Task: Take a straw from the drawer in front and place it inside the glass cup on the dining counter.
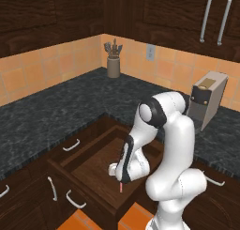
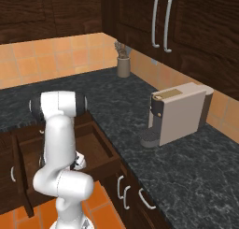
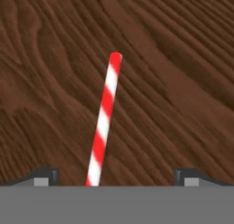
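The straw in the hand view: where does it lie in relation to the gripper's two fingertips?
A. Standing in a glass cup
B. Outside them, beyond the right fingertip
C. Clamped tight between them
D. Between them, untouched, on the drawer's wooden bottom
D: the straw lies on the drawer bottom, between the wide-apart fingertips of the gripper, touching neither.

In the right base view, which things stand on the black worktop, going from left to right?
Utensil holder → coffee machine.
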### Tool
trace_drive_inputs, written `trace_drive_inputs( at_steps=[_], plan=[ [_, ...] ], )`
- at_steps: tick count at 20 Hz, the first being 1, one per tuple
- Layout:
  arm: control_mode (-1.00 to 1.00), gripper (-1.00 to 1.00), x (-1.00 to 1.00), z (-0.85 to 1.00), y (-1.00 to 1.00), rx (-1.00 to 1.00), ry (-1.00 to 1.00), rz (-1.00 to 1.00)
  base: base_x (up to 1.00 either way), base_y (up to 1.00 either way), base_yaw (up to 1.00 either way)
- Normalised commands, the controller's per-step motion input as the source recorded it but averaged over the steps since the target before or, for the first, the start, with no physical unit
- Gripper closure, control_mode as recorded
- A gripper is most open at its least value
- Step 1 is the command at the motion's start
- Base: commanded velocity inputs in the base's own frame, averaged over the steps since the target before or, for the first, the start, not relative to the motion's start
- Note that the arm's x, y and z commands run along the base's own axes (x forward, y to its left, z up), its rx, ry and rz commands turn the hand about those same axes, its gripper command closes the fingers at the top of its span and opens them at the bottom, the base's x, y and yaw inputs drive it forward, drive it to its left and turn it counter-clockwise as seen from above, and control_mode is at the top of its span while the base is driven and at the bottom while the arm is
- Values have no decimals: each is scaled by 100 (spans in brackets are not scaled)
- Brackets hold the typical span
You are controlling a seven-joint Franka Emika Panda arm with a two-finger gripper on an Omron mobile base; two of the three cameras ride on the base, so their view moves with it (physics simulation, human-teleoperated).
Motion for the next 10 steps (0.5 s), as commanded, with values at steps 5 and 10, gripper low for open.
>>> trace_drive_inputs(
  at_steps=[5,10],
  plan=[
    [-100,100,8,-24,45,-2,0,-2,0,0,0],
    [-100,100,0,-13,13,0,0,0,0,0,0]
  ],
)
